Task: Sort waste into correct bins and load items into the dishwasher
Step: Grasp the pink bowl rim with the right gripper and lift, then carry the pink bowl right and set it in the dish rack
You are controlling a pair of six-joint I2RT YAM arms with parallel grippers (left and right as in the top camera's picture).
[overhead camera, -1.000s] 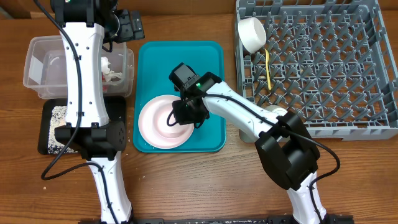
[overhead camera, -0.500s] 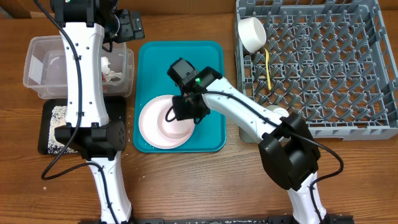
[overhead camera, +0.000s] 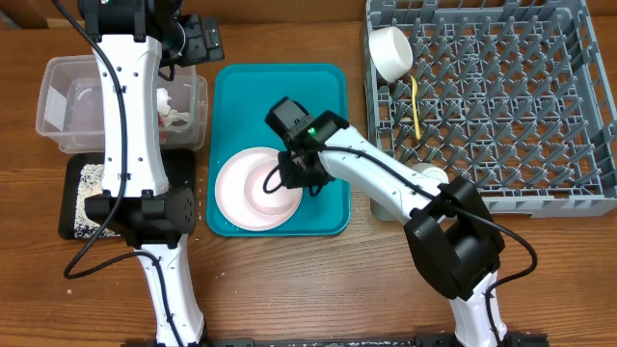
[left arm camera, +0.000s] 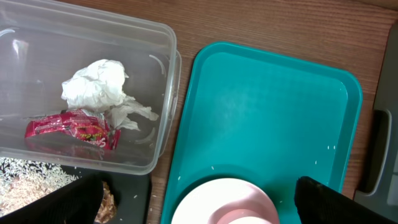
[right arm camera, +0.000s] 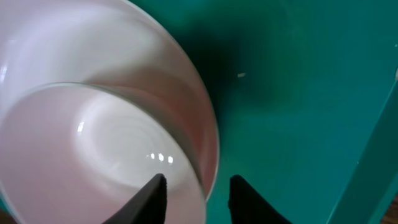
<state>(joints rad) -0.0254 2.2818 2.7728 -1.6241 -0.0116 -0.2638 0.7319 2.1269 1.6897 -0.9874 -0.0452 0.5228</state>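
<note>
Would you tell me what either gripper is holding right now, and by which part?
Nothing clearly: the right gripper straddles the rim of the pale-pink bowl, gaps showing, not clamped. The left gripper is open and empty.

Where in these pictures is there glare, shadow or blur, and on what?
Right wrist view: small glare spots on the pale dish, a dark shadow on the teal tray beside its rim, the dish and tray slightly blurred. Left wrist view: soft reflections on the clear tub wall. Overhead view: even light, sharp.
</note>
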